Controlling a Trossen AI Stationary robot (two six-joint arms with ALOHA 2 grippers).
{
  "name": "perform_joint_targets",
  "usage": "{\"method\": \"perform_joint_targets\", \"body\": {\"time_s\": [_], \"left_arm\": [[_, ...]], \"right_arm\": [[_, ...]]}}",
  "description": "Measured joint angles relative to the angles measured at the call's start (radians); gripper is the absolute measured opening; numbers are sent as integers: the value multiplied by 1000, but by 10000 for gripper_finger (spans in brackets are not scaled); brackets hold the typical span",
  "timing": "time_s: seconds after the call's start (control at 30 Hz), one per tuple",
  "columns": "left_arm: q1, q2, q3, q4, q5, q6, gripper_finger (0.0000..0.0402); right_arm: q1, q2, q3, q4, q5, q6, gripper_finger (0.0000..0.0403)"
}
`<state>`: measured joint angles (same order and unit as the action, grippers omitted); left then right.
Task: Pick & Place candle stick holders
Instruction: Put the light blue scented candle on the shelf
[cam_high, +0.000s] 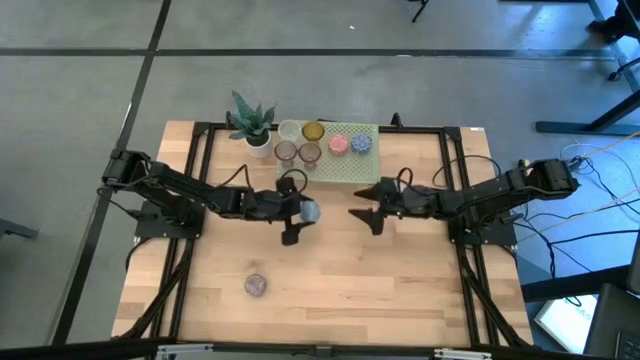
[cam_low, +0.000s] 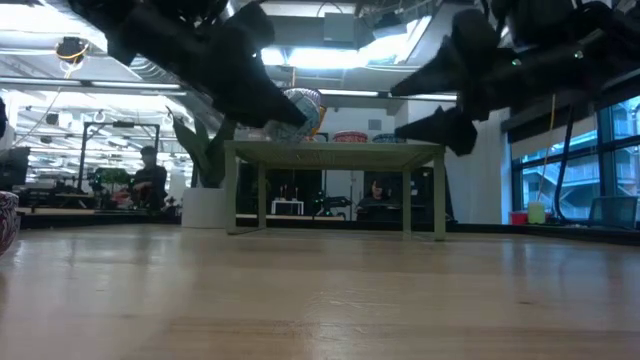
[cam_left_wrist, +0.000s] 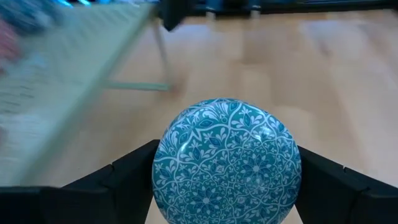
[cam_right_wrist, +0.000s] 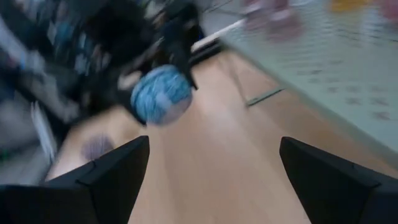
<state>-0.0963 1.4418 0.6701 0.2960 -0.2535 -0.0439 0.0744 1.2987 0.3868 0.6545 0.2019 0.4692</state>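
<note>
Up close in the left wrist view, the blue patterned candle holder (cam_left_wrist: 227, 160) fills the space between the left pincer's two dark fingers (cam_left_wrist: 118, 183), which pinch it on either side. From above, the left pincer (cam_high: 297, 218) sits just left of the worktop's middle with that blue cup (cam_high: 308, 211) at its tip, and in the low view the cup (cam_low: 303, 110) hangs clear above the wood, at about the height of the stand's top. Nearer the front edge of the worktop (cam_high: 340, 290), on its left side, a mauve candle holder (cam_high: 256, 285) sits alone, well apart from both arms. Across from the left arm, the right pincer (cam_high: 366, 211) hovers just right of centre, fingers spread wide with nothing between them; its wrist view shows the two dark fingers (cam_right_wrist: 115, 171) far apart, with the blue cup (cam_right_wrist: 160, 94) beyond them. Farther back stands the pale green perforated stand (cam_high: 345, 168), carrying a pink holder (cam_high: 337, 145) and a bluish one (cam_high: 360, 145), with an amber holder (cam_high: 313, 132) at its left end. Also on that end cluster a clear holder (cam_high: 290, 130) and two brownish holders (cam_high: 285, 151) (cam_high: 309, 154). A potted spiky green plant (cam_high: 252, 122) stands at the back left corner.
</note>
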Motion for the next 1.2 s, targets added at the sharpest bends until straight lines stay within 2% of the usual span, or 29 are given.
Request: {"method": "perform_joint_targets", "body": {"time_s": [0.13, 0.3, 0.47, 0.6, 0.73, 0.9, 1.03, 1.2], "left_arm": [[0, 1, 1, 62, -90, 60, 303], [-7, 52, 75, 75, -141, 101, 303], [-41, 145, 153, 30, -148, 109, 303], [-70, 198, 209, 3, -231, 52, 303], [-94, 237, 268, -77, -307, 50, 303], [-94, 283, 339, -118, -331, 50, 303], [-94, 318, 377, -121, -332, 50, 303], [-91, 355, 414, -125, -348, 65, 303]], "right_arm": [[-1, 1, 0, 41, 75, 201, 365], [0, 45, 31, 69, 70, 223, 356], [1, 100, 96, 66, -14, 235, 291], [0, 105, 106, 59, -36, 273, 233], [1, 105, 106, 50, -104, 326, 205], [1, 105, 106, 27, -157, 338, 209], [1, 105, 106, -63, -158, 339, 229], [1, 105, 105, -48, -184, 339, 257]]}}
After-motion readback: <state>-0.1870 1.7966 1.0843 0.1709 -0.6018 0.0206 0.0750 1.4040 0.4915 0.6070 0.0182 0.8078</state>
